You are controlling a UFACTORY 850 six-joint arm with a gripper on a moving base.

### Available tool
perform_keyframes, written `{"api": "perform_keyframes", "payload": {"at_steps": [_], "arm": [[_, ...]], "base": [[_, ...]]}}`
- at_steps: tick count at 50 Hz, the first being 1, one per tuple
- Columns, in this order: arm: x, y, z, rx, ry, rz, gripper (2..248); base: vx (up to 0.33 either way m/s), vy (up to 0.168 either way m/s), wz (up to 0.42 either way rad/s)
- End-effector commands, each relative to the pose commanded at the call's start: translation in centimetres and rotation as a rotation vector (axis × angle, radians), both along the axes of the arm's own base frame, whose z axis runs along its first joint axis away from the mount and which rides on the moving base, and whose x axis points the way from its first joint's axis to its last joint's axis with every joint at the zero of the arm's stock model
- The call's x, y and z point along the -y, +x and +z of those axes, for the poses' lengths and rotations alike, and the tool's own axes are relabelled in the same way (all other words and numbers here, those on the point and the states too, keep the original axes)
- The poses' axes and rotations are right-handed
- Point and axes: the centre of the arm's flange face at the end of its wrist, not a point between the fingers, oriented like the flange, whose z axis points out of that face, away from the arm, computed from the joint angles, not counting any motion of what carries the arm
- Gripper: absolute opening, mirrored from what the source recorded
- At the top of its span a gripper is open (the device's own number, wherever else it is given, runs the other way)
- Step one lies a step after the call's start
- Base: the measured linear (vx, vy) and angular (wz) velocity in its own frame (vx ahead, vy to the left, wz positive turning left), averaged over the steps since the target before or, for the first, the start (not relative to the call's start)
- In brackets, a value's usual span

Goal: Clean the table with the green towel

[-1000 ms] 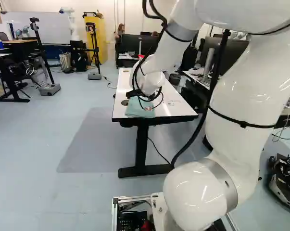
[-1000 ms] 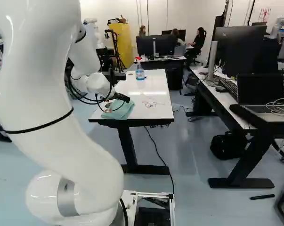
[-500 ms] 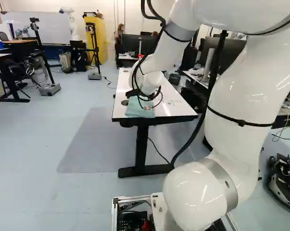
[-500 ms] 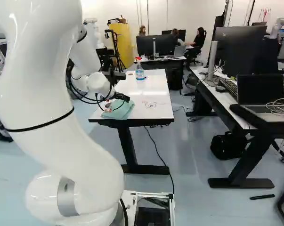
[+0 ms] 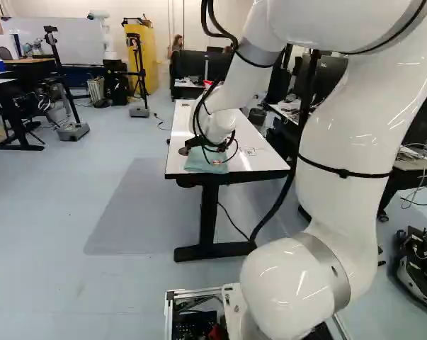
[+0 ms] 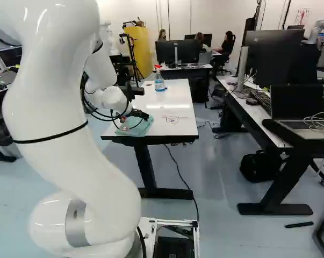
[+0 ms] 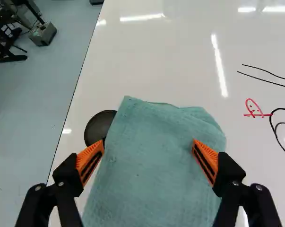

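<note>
In the right base view my gripper (image 6: 140, 114) is low over the near end of the white table (image 6: 175, 99), right at the green towel (image 6: 140, 129). The wrist view shows the gripper (image 7: 148, 160) open, its two orange pads wide apart above the towel (image 7: 154, 184), which lies spread on the tabletop (image 7: 166, 56). Neither pad pinches the cloth between them. Red marks (image 7: 257, 113) and black drawn lines (image 7: 273, 124) are on the tabletop, off to one side of the towel.
A dark round disc (image 7: 99, 127) lies beside the towel, close to one finger. A spray bottle (image 6: 159, 82) with a red top stands farther along the table. Another desk with a laptop (image 6: 299, 106) is to the right. Another robot (image 5: 101, 32) stands far back.
My arm has shifted: its upper links swing left in the left base view and right in the right base view, while the gripper moves only slightly at the towel. The base has stayed put.
</note>
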Motion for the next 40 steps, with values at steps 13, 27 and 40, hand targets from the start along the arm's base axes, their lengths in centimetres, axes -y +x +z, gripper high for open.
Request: {"api": "perform_keyframes", "payload": {"at_steps": [13, 27, 40], "arm": [[0.00, 0.00, 0.00, 0.000, 0.000, 0.000, 173], [0.00, 0.00, 0.00, 0.000, 0.000, 0.000, 66], [0.01, -0.06, 0.20, 0.004, 0.001, 0.000, 38]], "base": [[0.000, 0.000, 0.000], [0.000, 0.000, 0.000], [0.000, 0.000, 0.000]]}}
